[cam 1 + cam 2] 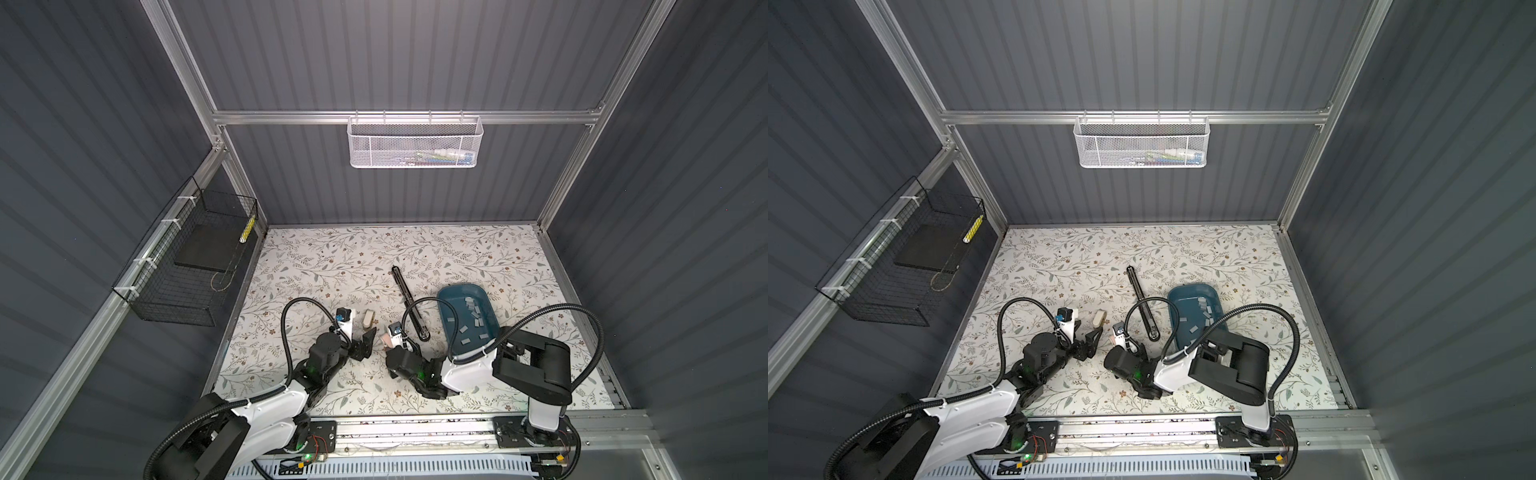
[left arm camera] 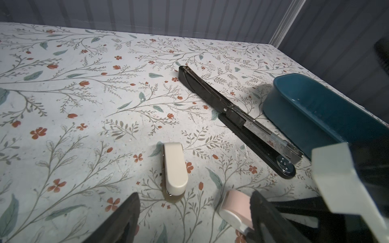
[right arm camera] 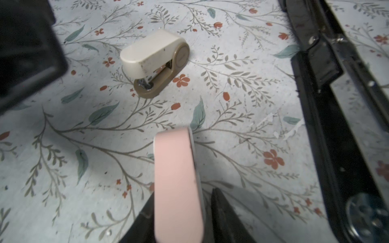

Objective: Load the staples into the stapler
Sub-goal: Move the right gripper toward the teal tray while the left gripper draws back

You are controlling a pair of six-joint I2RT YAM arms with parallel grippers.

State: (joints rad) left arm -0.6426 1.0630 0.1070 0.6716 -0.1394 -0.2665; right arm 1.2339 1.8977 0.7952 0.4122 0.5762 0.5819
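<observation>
Right gripper (image 3: 180, 197) brackets the pink mini stapler (image 3: 177, 178) mid-tabletop; clamped or not, cannot tell. Left gripper (image 1: 365, 338) waits alongside, jaws well apart, likely to help pry it. Staples (image 1: 473, 309) lie loose in teal tray (image 1: 465, 286) towards right edge, within reach.

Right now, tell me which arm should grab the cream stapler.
Left. The left gripper hangs open and empty, with the cream stapler just ahead of its fingers. The right gripper straddles the pink stapler, so it is occupied.
</observation>
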